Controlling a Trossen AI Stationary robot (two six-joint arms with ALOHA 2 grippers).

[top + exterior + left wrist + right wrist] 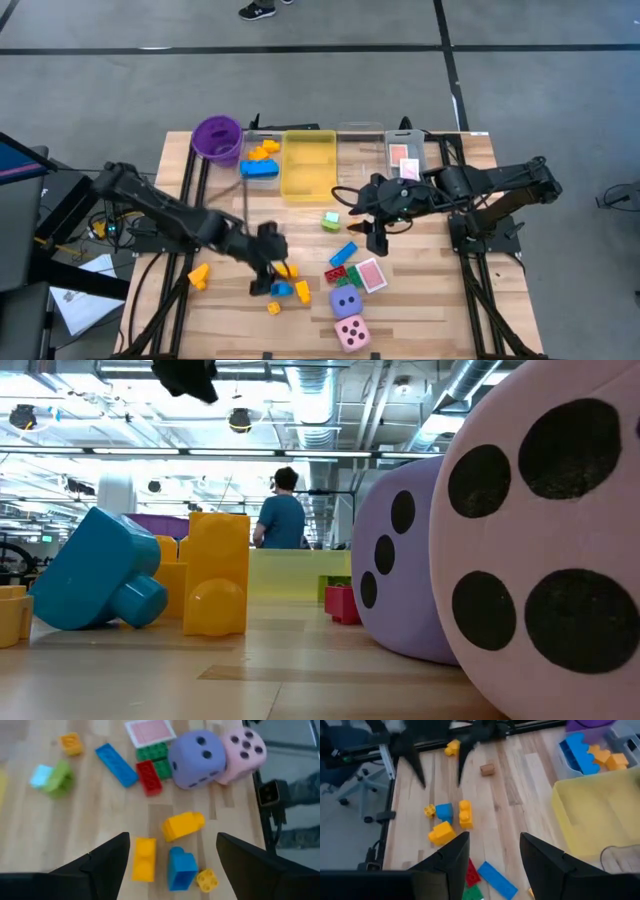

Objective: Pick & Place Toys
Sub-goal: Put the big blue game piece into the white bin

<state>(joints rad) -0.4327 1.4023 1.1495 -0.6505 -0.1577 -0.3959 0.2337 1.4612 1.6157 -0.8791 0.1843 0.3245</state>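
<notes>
Two grippers: both hold nothing
Left gripper (170,857): fingers apart, over yellow bricks (183,825) and blue brick (181,868)
Right gripper (492,852): fingers narrowly apart, above tabletop (515,795)
Dice (347,301): right of left gripper

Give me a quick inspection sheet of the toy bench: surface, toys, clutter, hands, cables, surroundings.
Surface: pale wooden plank table.
Job's things: loose plastic bricks; blue flat brick; pink-backed card; soft purple die beside soft pink die.
Clutter: round purple cup; yellow rectangular tray; clear tray.
Hands: left hand open above bricks; right hand open, empty, mid-table.
Cables: black loop by right arm.
Surroundings: person beyond table.
</notes>
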